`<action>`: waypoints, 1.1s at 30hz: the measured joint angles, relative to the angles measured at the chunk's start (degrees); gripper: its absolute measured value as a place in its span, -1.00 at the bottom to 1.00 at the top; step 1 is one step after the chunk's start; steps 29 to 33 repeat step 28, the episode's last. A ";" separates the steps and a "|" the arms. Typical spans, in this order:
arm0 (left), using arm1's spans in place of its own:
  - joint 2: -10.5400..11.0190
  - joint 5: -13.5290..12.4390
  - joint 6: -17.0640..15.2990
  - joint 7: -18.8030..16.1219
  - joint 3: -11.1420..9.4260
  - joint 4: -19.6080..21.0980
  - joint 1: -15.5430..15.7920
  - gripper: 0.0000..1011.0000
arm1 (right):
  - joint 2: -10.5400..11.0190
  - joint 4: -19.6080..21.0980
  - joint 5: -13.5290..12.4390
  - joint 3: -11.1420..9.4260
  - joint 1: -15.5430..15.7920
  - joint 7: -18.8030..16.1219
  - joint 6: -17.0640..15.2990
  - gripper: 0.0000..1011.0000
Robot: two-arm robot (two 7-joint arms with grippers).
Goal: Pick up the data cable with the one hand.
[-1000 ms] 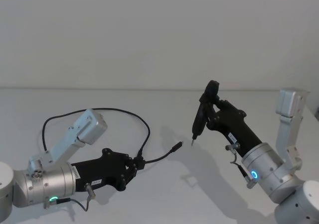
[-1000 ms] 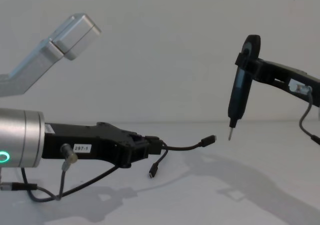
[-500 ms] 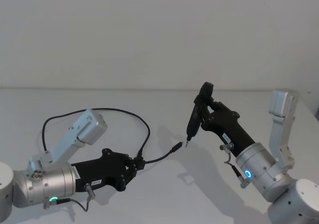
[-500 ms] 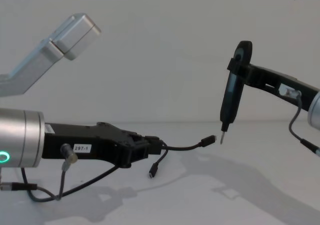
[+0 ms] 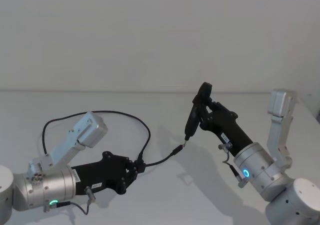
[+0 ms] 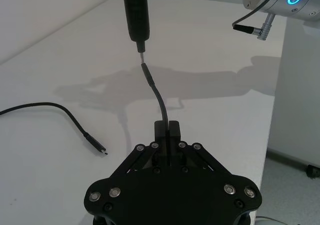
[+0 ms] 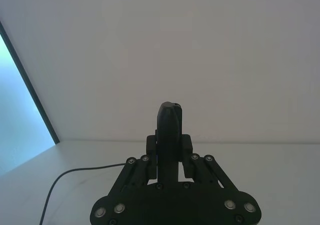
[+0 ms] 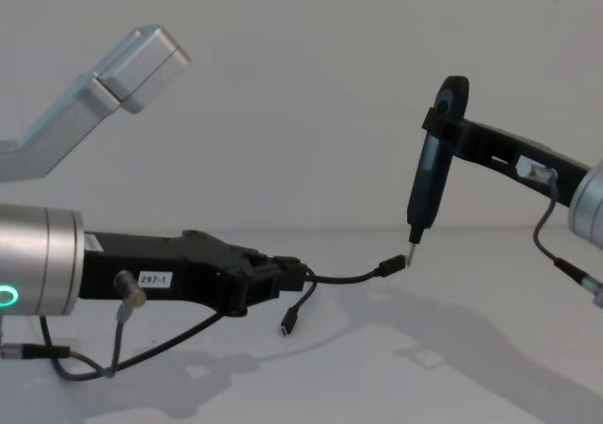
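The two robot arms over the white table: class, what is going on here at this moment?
The left gripper is shut on the data cable a little behind one plug, holding it above the white table. One end sticks out forward and the other one lies on the table. The right gripper is clamped on a slim black pen-shaped tool, held almost upright. Its metal tip is right at the plug on the raised end; whether they touch is unclear.

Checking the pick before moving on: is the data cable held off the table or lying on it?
Partly held: the left gripper is shut on the data cable, one plug end in the air; the rest trails on the table.
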State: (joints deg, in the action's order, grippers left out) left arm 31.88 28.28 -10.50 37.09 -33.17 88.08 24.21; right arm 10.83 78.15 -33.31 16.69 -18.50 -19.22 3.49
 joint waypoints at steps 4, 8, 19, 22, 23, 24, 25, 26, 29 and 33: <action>0.00 0.00 0.00 0.00 0.00 0.00 0.00 -0.93 | -0.05 -0.02 -0.45 -0.02 -0.09 -0.29 -0.04 -0.45; 0.00 0.00 0.00 0.00 0.00 0.00 0.00 -0.93 | -0.02 0.34 -1.07 -0.04 -0.09 -0.58 -0.33 -0.45; 0.00 0.00 0.00 0.00 0.00 0.00 0.00 -0.93 | 0.61 1.62 -2.32 -0.05 0.21 -0.80 -1.37 -0.45; 0.00 0.00 0.00 0.00 0.00 0.00 0.00 -0.93 | 0.78 1.89 -2.56 -0.07 0.27 -0.85 -1.61 -0.45; 0.00 0.00 0.00 0.00 0.00 0.00 0.00 -0.93 | 0.84 1.99 -2.67 -0.07 0.29 -0.88 -1.71 -0.45; 0.00 0.00 0.00 0.00 0.00 0.00 0.00 -0.93 | 0.87 2.03 -2.72 -0.08 0.30 -0.88 -1.76 -0.45; 0.00 0.00 0.00 0.00 0.00 0.00 0.00 -0.93 | 0.90 2.07 -2.75 -0.08 0.32 -0.89 -1.79 -0.45; 0.00 0.00 0.00 0.00 0.00 0.00 0.00 -0.93 | 0.95 2.16 -2.83 -0.09 0.34 -0.90 -1.86 -0.45; 0.00 0.00 0.00 0.00 0.00 0.00 0.00 -0.93 | 0.99 2.23 -2.91 -0.10 0.36 -0.91 -1.93 -0.45; 0.00 0.00 0.00 0.00 0.00 0.00 0.00 -0.93 | 0.99 2.23 -2.91 -0.10 0.36 -0.91 -1.93 -0.45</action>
